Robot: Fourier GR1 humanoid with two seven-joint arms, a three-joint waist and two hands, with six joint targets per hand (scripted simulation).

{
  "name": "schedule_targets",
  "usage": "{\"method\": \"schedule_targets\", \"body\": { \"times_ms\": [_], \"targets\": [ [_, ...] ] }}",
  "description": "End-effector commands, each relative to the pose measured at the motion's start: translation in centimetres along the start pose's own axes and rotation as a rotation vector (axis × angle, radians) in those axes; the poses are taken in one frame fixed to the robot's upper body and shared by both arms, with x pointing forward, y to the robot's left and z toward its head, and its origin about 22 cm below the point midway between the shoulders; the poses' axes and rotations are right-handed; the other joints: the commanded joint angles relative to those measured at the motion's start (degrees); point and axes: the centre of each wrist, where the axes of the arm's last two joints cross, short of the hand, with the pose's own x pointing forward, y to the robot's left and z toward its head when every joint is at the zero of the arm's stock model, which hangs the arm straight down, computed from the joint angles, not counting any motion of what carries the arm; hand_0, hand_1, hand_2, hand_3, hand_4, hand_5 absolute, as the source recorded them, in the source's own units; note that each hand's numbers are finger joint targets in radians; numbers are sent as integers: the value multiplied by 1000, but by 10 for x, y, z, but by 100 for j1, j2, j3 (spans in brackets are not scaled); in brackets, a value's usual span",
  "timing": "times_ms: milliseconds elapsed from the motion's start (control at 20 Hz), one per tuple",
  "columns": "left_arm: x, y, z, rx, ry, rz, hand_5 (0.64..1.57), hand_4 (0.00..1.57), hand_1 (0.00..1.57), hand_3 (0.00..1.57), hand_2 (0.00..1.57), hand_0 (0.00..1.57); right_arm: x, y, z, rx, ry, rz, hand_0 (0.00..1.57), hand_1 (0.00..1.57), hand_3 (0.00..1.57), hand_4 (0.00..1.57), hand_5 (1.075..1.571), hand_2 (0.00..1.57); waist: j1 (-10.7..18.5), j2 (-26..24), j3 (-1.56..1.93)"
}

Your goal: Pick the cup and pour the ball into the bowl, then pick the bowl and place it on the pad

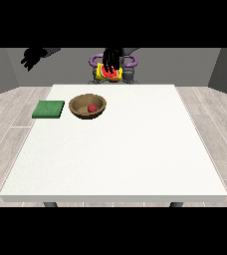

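A wooden bowl (87, 106) stands on the white table (135, 149) at the far left, and a red ball (92, 107) lies inside it. Just to its left lies a flat green pad (49, 109). The hand at the view's right (113, 58) hangs in front of the robot's chest, beyond the table's far edge. Its fingers are curled over a red and yellow cup (109, 73). The hand at the view's left (33, 56) is raised high and wide, away from the table, with fingers spread and holding nothing.
The robot's torso (130, 62) with purple parts stands behind the table's far edge. Grey plank floor surrounds the table on all sides.
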Motion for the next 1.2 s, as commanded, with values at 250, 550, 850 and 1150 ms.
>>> {"method": "schedule_targets", "body": {
  "times_ms": [250, 550, 850, 1150],
  "targets": [
    [-96, 58, -22, 169, 208, 899, 1551, 1180, 0, 0, 0, 0, -1, -12, 6, -131, -1, -2, 0, 0, 0, 784, 1557, 0, 1023, 22, -74],
    [-153, 86, -20, 171, 131, 1427, 1570, 1058, 0, 0, 0, 0, -29, 2, 11, -195, 21, -34, 0, 0, 0, 778, 1558, 0, 1505, 360, -38],
    [-236, 86, -2, 119, -5, 1589, 1561, 1058, 0, 0, 0, 0, -60, 2, 26, -249, -1, -64, 0, 0, 0, 730, 1566, 0, 1830, 770, 8],
    [-317, 110, 17, 172, -13, 1597, 1558, 1039, 0, 0, 0, 0, -87, 26, 22, -189, -28, -125, 0, 0, 0, 722, 1566, 0, 1554, 1263, 13]
  ]
}}
